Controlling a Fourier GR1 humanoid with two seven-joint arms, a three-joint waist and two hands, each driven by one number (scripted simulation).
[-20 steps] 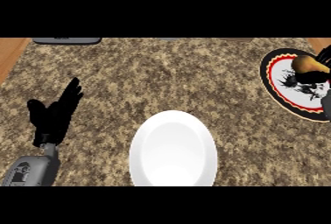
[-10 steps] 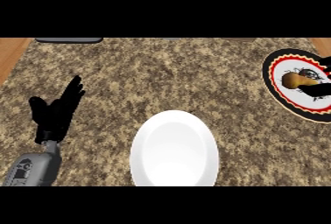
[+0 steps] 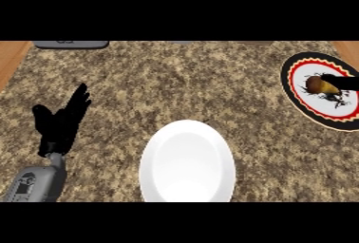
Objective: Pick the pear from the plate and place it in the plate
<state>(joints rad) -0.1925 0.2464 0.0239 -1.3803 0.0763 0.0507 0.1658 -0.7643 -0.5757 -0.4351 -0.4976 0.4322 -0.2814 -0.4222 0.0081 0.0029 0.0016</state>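
Observation:
The brown pear (image 3: 317,85) lies on a round patterned plate (image 3: 300,97) with a red, black and cream rim, at the counter's right edge. Only a black sliver of my right hand (image 3: 345,82) shows, coming in from the right edge and touching the pear's upper right side; the rest is out of view. A plain white plate (image 3: 187,163) sits at the front centre. My left hand (image 3: 61,124) rests open at the left, well away from both plates.
The counter (image 3: 182,80) is speckled brown stone with wooden strips at its far left and right corners. A dark grey object (image 3: 70,43) lies at the back left edge.
Less of my right hand now shows over the patterned plate, and more of the pear is uncovered. The pear sits slightly further left and lower on that plate. The left hand has not moved.

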